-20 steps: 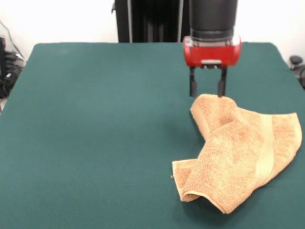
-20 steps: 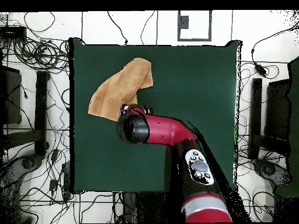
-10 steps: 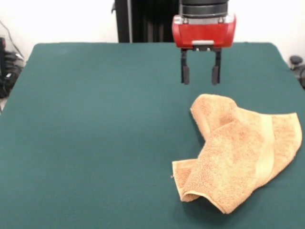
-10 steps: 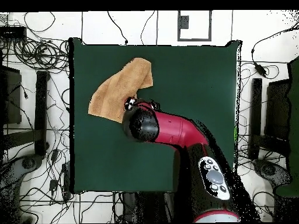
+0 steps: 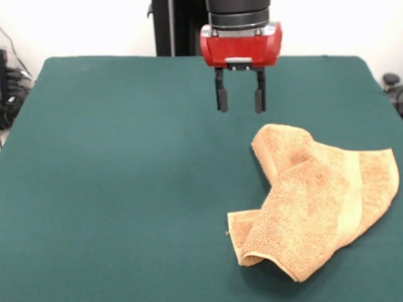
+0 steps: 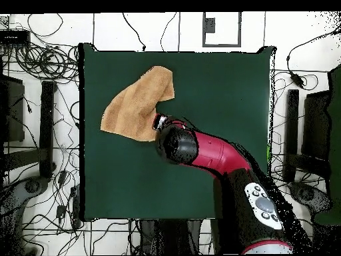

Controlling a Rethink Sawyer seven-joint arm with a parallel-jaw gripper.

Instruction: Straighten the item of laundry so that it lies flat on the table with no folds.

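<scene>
The orange-tan towel [image 5: 321, 201] lies crumpled and folded over itself on the right part of the green table [image 5: 126, 176], one pale band showing along its right side. In the overhead view the towel [image 6: 136, 103] sits at the upper left of the table [image 6: 220, 87]. My gripper [image 5: 239, 104] hangs open above the table, up and to the left of the towel's rounded top fold, touching nothing. From above, the red arm covers the gripper [image 6: 162, 123] beside the towel's lower right edge.
Cables and dark equipment [image 6: 33, 133] surround the table on the floor. A black column [image 5: 182, 28] stands behind the far edge. The towel's right corner reaches close to the table's right edge [image 5: 393, 157].
The gripper, which had its tips at the towel's top fold, has risen and moved left away from it, staying open. The towel has not moved.
</scene>
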